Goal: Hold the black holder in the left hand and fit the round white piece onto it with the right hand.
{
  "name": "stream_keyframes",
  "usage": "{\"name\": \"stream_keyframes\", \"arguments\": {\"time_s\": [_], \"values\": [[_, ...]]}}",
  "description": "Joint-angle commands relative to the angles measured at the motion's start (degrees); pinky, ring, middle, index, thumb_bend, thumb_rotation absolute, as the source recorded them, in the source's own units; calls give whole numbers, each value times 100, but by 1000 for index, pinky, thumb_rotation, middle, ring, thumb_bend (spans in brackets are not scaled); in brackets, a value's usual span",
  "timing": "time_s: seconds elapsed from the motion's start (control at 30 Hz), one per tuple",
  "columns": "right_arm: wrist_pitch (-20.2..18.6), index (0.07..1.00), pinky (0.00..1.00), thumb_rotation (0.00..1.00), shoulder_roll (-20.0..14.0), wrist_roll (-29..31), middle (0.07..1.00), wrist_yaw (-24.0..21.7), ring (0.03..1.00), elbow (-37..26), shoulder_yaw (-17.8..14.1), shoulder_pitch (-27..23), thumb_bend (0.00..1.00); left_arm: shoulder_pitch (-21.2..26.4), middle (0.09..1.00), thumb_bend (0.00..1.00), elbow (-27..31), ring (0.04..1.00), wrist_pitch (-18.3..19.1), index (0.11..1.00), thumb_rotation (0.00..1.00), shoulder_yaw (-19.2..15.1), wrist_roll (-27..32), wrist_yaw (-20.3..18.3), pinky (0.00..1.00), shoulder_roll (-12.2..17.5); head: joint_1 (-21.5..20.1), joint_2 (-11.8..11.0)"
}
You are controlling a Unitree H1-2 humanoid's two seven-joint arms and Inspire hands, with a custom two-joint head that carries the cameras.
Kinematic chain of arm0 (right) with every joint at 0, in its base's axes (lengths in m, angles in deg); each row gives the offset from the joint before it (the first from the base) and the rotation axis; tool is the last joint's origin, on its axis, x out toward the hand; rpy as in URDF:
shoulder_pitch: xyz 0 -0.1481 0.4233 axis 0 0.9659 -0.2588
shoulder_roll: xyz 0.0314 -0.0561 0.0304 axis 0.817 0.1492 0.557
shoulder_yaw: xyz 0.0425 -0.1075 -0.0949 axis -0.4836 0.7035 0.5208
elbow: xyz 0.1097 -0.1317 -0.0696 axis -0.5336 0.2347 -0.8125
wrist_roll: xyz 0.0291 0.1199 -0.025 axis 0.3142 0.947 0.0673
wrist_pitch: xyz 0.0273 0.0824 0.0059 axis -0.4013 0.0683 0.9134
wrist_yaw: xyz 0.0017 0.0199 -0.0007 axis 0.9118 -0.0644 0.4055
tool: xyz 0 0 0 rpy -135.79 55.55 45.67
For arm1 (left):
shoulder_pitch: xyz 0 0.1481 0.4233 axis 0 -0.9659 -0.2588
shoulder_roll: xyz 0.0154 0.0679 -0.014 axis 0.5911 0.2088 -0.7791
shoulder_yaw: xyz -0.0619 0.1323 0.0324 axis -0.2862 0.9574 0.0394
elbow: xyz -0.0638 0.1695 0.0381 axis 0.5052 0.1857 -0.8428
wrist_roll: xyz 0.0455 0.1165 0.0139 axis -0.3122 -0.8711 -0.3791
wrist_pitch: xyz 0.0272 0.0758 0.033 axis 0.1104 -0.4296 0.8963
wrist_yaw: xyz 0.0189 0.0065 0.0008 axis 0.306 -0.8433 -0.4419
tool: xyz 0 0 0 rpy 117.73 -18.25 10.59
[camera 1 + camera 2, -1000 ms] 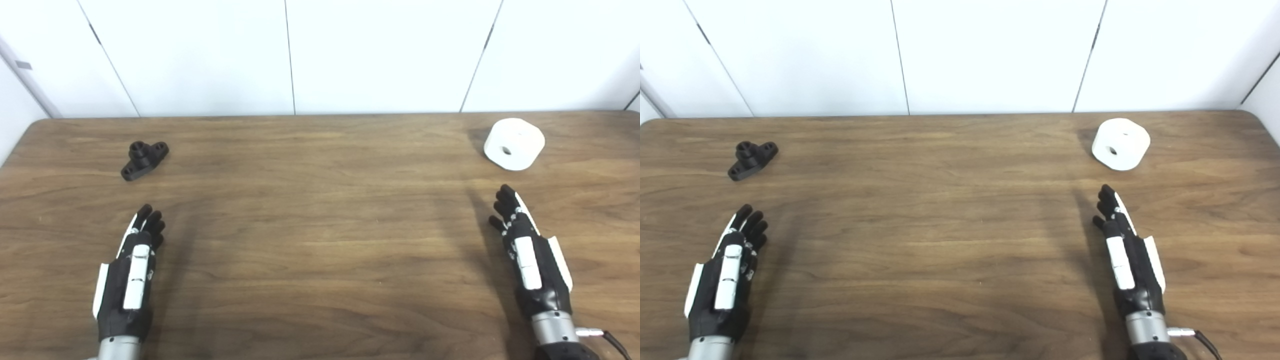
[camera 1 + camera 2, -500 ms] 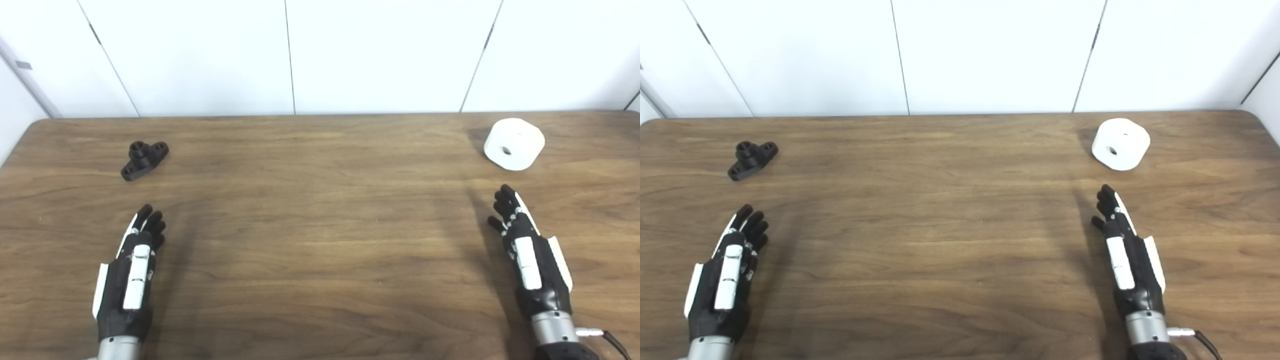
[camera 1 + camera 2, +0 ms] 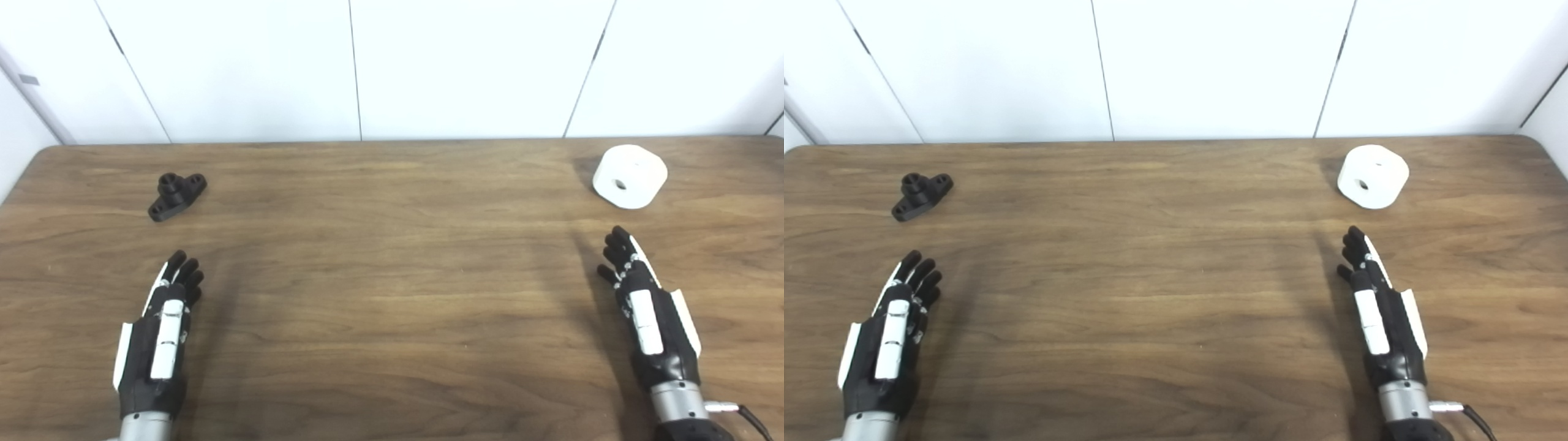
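Two robot hands wait over a wooden table (image 3: 392,294) with the parts of an assembly job lying untouched at its far corners. The left hand (image 3: 160,334), at the lower left of the frame, is empty, its fingers extended and pointing up the picture; the right hand (image 3: 646,312), at the lower right, is likewise empty with fingers stretched out. The black holder (image 3: 176,195) lies flat on the table at the upper left, a short upright post rising from a base with holes at each end, set at a slant and well apart from the left hand below it. The round white piece (image 3: 630,176), a thick drum with a small central hole, rests tilted at the upper right, its hole turned toward the camera, near but not touching the right fingertips. The job appears not yet begun, so the step in hand is the reach for each part. Done well, the left hand would probably take the holder by its base, leaving the post bare and pointing where the other hand can reach it; a grasp over the post would block the fit. The right hand should likely close around the drum's outer wall, keeping the hole uncovered, so that hole and post can be lined up squarely before pressing together. A skewed approach risks jamming.
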Motion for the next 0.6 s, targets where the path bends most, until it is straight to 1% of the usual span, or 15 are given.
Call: {"name": "stream_keyframes", "arguments": {"time_s": [0.0, 0.23, 0.37, 0.4, 0.47, 0.5, 0.57], "values": [[200, 941, 911, 962, 11, 33, 949, 44, 956, -68, 26, 103, 654, 22, 926, 538, 135, 930, -147, 947, 775, -47, 36, -39, 964, 6, 9, 6], [195, 941, 911, 960, -4, 33, 949, 35, 953, -63, 25, 110, 653, 26, 926, 538, 134, 936, -138, 951, 778, -40, 30, -35, 962, -3, 81, -30], [112, 949, 922, 957, -46, 96, 952, -6, 960, -103, 7, 128, 662, 23, 920, 532, 94, 920, -237, 947, 759, -12, -20, -31, 954, -47, 459, -172], [113, 953, 933, 958, -60, 124, 954, -24, 965, -97, 2, 129, 655, 20, 917, 531, 84, 912, -258, 941, 743, -1, -39, -27, 944, -61, 492, -185], [193, 961, 941, 961, -111, 159, 962, -61, 969, -23, -17, 137, 666, 2, 916, 519, 66, 906, -313, 933, 732, 48, -95, -19, 938, -116, 747, -302], [222, 965, 943, 962, -126, 169, 965, -73, 971, 7, -26, 138, 672, -3, 916, 512, 55, 906, -334, 930, 729, 66, -112, -17, 938, -134, 771, -316], [318, 969, 952, 969, -177, 207, 972, -116, 976, 138, -52, 117, 684, -11, 914, 514, 33, 907, -327, 927, 725, 110, -157, 13, 942, -183, 943, -438]]}}
